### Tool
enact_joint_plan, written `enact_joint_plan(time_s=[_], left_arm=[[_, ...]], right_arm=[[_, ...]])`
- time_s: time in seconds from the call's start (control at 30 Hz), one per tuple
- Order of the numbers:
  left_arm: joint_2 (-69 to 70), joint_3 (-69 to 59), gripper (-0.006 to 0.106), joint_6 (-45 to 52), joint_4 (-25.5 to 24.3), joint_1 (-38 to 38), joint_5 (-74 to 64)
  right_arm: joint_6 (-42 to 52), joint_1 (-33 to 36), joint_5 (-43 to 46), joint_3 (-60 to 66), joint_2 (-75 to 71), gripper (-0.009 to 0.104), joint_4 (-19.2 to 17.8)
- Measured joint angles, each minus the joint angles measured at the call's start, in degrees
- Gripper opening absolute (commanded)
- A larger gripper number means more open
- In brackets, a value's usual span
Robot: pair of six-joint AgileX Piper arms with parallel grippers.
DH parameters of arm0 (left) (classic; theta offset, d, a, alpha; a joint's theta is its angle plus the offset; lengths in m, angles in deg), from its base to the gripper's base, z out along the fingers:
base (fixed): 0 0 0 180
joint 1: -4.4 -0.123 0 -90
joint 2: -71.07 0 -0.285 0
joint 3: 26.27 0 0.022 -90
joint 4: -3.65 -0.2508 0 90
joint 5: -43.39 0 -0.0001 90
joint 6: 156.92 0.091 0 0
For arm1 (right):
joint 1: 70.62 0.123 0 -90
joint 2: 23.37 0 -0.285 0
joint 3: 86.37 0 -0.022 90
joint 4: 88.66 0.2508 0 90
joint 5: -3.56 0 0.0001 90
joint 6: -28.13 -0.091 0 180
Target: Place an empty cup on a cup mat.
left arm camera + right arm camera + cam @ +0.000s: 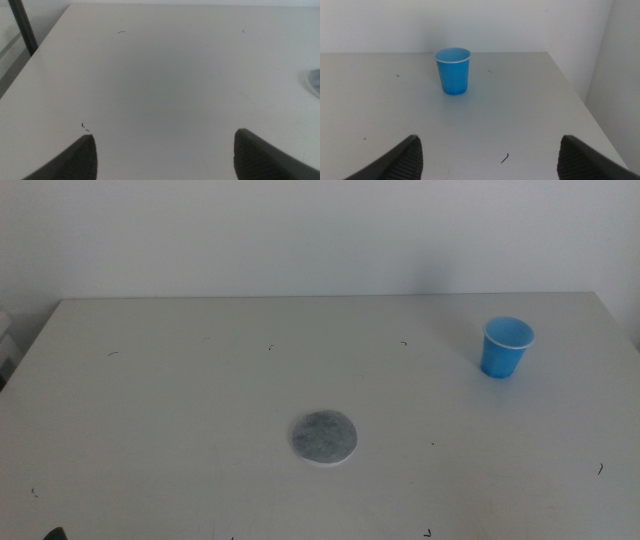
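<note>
The blue cup stands upright and empty at the table's back right. The grey cup mat lies flat near the middle front, well apart from the cup. My right gripper is open and empty, low over the table, with the cup some way ahead of it. My left gripper is open and empty over the table's left side; the mat's edge just shows in its view. Neither arm reaches into the middle view beyond a dark speck at the bottom edge.
The white table has small dark specks on it. Its right edge runs well to the right of the cup. A dark post stands off the table's left edge. A white wall is behind.
</note>
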Motion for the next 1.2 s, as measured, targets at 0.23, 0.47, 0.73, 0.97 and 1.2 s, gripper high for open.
enact_joint_plan(time_s=[0.23, 0.47, 0.73, 0.97, 1.2], left_arm=[[0.0, 0.0, 0.105, 0.0, 0.0, 0.0, 0.0], [0.0, 0.0, 0.105, 0.0, 0.0, 0.0, 0.0], [0.0, 0.0, 0.105, 0.0, 0.0, 0.0, 0.0], [0.0, 0.0, 0.105, 0.0, 0.0, 0.0, 0.0], [0.0, 0.0, 0.105, 0.0, 0.0, 0.0, 0.0]], right_arm=[[-1.6, 0.0, -1.0, -1.2, 0.0, 0.082, 0.0], [-4.8, 0.0, -3.3, -8.8, 8.7, 0.082, 0.0], [-5.8, 0.0, -11.5, -24.2, 28.0, 0.082, -0.8], [-5.5, 0.0, -20.6, -41.6, 46.5, 0.082, -0.9], [-2.2, 0.0, -29.5, -60.3, 65.3, 0.082, 0.7]])
